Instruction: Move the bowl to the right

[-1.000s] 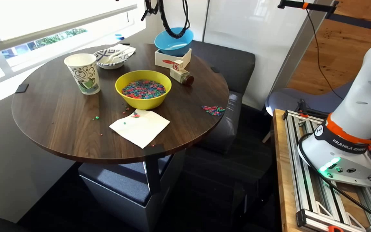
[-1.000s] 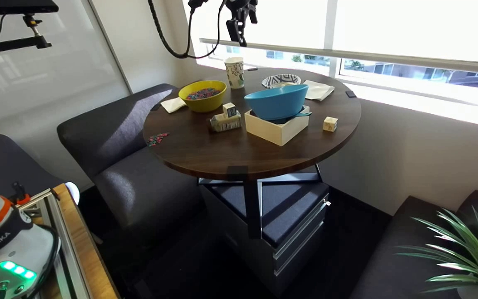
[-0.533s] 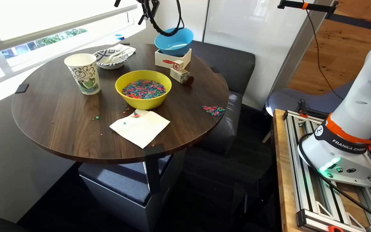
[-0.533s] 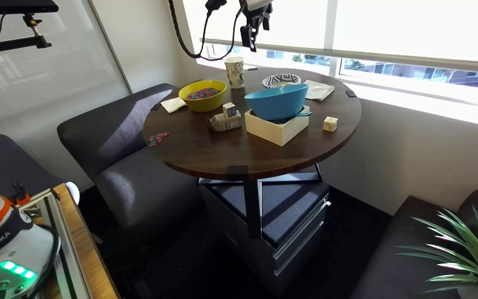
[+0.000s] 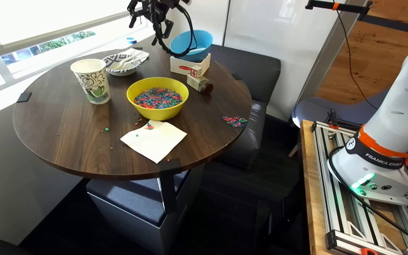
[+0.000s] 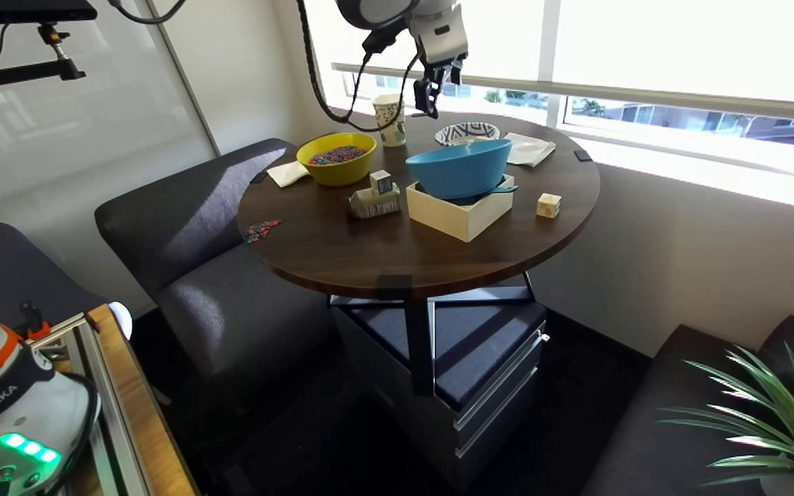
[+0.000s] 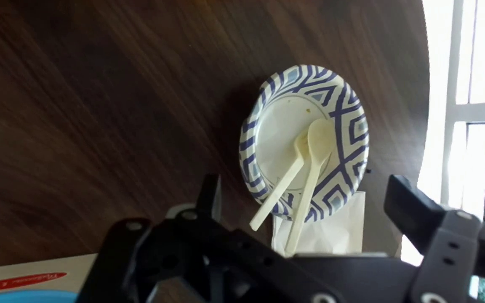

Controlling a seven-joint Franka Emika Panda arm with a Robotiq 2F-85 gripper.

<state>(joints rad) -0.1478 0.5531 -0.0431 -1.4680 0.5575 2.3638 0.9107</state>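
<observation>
The bowl is a shallow white paper bowl with a dark blue geometric pattern, at the window side of the table in both exterior views (image 5: 112, 61) (image 6: 462, 129). In the wrist view the bowl (image 7: 276, 130) holds a pale spoon (image 7: 321, 136) and a pale fork (image 7: 280, 187), their handles over the rim. A white napkin (image 7: 331, 233) lies at the bowl's edge. My gripper is open and empty, in the air above the table near the bowl, in both exterior views (image 5: 142, 34) (image 6: 442, 98). In the wrist view the gripper's fingers (image 7: 302, 186) are spread wide, apart from the bowl.
A tall paper cup (image 5: 92, 85) and a yellow bowl (image 5: 158, 114) of colourful bits stand nearby. A blue bowl (image 6: 459, 169) sits in a wooden box (image 6: 438, 215). A jar (image 6: 376, 203) with a block (image 6: 381, 182) on it lies beside. Another block (image 6: 548, 205) is near the edge.
My gripper has come lower and moved toward the window side, nearer to the bowl. The bowl and the other things on the table have not moved.
</observation>
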